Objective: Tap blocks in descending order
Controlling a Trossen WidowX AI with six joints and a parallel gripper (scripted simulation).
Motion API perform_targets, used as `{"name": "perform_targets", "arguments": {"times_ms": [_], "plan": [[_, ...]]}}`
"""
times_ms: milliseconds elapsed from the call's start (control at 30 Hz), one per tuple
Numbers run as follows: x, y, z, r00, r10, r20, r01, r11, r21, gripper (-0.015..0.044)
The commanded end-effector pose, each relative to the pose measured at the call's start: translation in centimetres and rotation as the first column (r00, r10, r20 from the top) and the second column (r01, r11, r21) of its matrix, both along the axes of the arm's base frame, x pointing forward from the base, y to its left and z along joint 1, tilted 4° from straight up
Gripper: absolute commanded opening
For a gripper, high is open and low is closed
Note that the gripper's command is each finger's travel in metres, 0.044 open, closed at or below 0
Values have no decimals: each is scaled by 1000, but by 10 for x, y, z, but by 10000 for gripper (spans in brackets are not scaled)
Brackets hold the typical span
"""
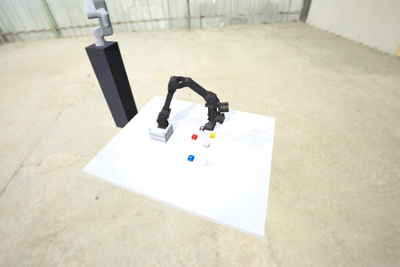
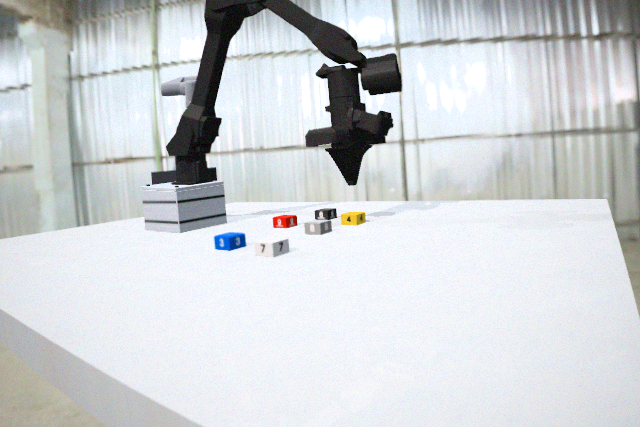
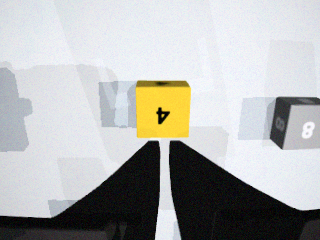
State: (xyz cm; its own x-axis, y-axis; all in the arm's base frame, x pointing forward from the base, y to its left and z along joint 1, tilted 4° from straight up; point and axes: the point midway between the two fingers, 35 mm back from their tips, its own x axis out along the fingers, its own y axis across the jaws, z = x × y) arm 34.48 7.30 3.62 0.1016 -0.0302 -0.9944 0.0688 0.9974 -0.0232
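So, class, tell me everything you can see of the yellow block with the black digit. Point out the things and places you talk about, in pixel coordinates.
The yellow block (image 1: 212, 135) (image 2: 353, 218) (image 3: 163, 111) is a small, smooth, plastic-looking box, sharp-edged, with a black 4 on its top and side faces. It rests flat on the white table (image 1: 225, 192) (image 2: 361, 334). The gripper's closed black fingertips hang above it, not touching; no other block touches it.

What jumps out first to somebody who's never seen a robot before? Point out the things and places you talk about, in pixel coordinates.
Probably the big black arm (image 1: 197, 87) (image 2: 211, 55), arching up from its striped grey base block (image 1: 160, 135) (image 2: 199, 207) over the white tabletop (image 1: 225, 186) (image 2: 361, 319). Next, the bright yellow block marked 4 (image 1: 212, 136) (image 2: 353, 218) (image 3: 163, 110), just ahead of the claw's tips in the close-up.
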Motion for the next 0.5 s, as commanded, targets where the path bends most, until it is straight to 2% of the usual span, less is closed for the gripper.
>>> {"name": "perform_targets", "arguments": {"times_ms": [0,467], "plan": [[-4,-3,-26,1000,3,-21,-3,1000,-1,20],[-2,-3,-41,1000,3,-21,-3,1000,-1,20]]}}
